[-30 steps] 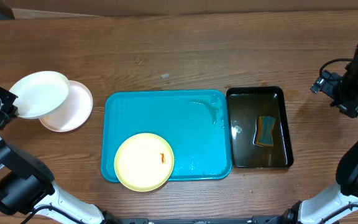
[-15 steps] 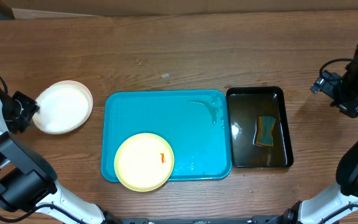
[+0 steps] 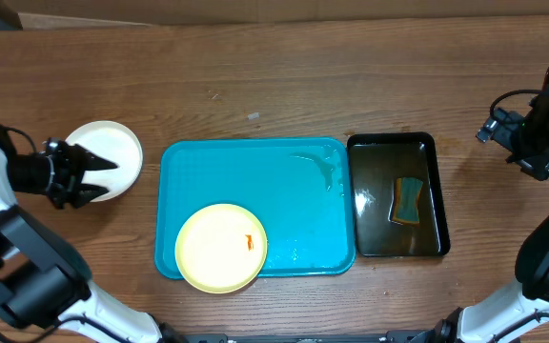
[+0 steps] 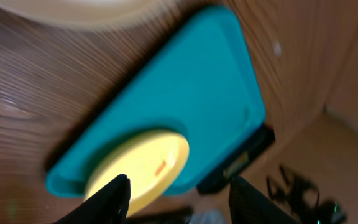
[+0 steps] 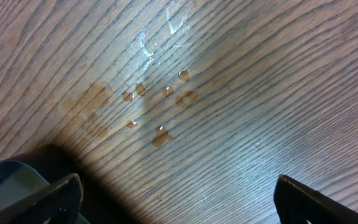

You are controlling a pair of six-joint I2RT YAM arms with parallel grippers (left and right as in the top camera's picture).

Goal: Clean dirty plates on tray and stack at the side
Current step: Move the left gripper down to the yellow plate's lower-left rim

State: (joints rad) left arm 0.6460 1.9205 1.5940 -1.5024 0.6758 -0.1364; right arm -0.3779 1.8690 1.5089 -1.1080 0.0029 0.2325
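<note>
On the left side of the overhead view, the white plates (image 3: 114, 145) sit stacked on the surface (image 3: 255, 76) beside the tray (image 3: 294, 191); I can't count them from above. The left end effector (image 3: 98, 178) is at their near edge, fingers part open and holding nothing. The yellow plate (image 3: 219, 250) is in the tray's front-left corner with an orange smear (image 3: 250, 242) on it, and its edge hangs over the tray rim. The sponge (image 3: 408, 201) lies in the black water tray (image 3: 394, 139). The right end effector (image 3: 494, 128) is parked well off to the right. The left wrist view is blurred, but it shows both fingers (image 4: 114, 200) partly apart with an empty gap, and past them the yellow plate (image 4: 143, 165) and the tray (image 4: 197, 87). In the right wrist view the right end effector (image 5: 179, 202) is wide and also empty over wet wood with water drops (image 5: 160, 106). My read is that one plate is left to clean. Risks: pressing on the overhanging edge could tip the yellow plate or slide it off the wet tray. The left fingers could clip the white plates on retreat and shift the stack. A dripping sponge would put more water on the surface.
</note>
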